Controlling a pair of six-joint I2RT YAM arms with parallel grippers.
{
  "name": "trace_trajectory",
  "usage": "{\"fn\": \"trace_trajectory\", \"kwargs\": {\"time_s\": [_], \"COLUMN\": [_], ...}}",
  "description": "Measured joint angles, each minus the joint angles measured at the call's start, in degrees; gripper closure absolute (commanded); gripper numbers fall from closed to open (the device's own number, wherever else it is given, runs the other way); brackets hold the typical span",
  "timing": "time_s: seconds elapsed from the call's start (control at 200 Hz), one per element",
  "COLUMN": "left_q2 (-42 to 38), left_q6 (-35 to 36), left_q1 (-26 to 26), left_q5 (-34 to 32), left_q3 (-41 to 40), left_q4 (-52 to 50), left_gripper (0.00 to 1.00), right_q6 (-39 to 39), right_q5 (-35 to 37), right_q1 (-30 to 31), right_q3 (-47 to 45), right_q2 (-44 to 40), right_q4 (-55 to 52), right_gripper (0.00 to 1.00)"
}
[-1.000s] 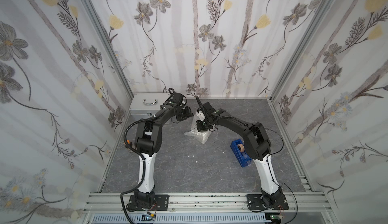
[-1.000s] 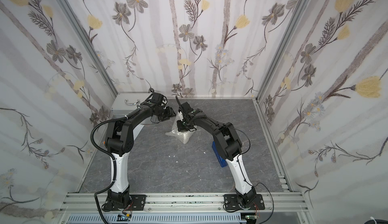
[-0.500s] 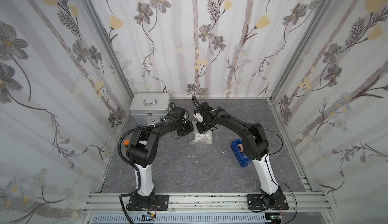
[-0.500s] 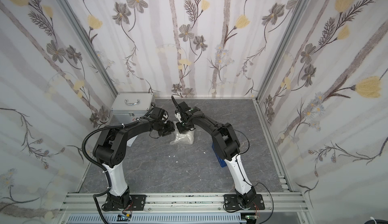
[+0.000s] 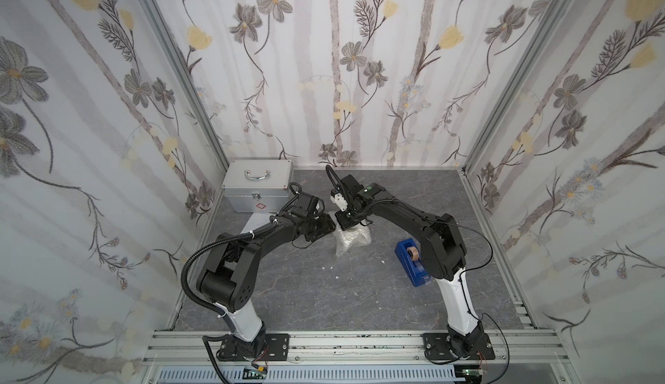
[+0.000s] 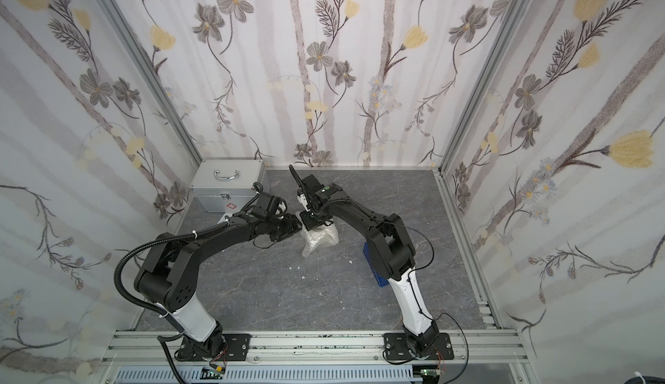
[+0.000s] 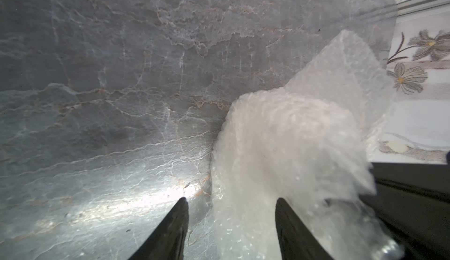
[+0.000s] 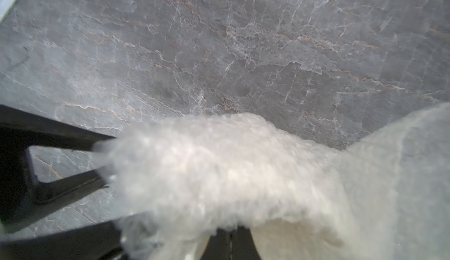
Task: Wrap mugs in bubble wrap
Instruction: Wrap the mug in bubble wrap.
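The bubble wrap (image 5: 351, 240) (image 6: 320, 238) sits as a crumpled whitish bundle on the grey marble floor between the two arms. The mug is almost wholly hidden inside it; only a smooth cream patch (image 8: 292, 241) shows under the wrap. My right gripper (image 5: 347, 222) (image 8: 230, 232) is shut, pinching the top of the wrap. My left gripper (image 5: 329, 225) (image 7: 231, 199) is open at the bundle's left side. Wrap lies between its fingers, against one finger (image 7: 292, 229). Bare floor shows beside the other finger (image 7: 170, 229).
A silver case (image 5: 257, 184) (image 6: 226, 184) stands in the back left corner. A blue tape dispenser (image 5: 410, 261) sits on the floor beside the right arm. Small white scraps (image 5: 336, 276) lie in front of the bundle. Flowered walls close three sides.
My left gripper came forward from beside the case to the bundle's left side. The right gripper rose slightly and turned the bundle.
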Motion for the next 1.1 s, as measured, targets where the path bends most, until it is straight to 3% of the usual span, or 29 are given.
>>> {"fn": "trace_trajectory", "kwargs": {"time_s": [0.43,0.839,1.099], "left_q2": [2.01,9.90,12.63], "left_q6": [-1.55,1.70,3.39], "left_q1": [-1.03,-4.63,-5.97], "left_q5": [1.55,-5.42,-8.66], "left_q3": [2.36,11.54,15.52], "left_q4": [1.64,-6.23,-10.12], "left_gripper": [0.38,0.38,0.38], "right_q6": [7.69,13.22,16.46], "right_q5": [-3.26,-4.46,-8.98], "right_q1": [-1.20,-3.19,-4.79], "right_q3": [-1.05,-7.65,-12.92], "right_q2": [2.95,-3.72,-7.52], "right_q4": [1.81,4.72,11.52], "right_gripper": [1.00,1.00,0.93]}}
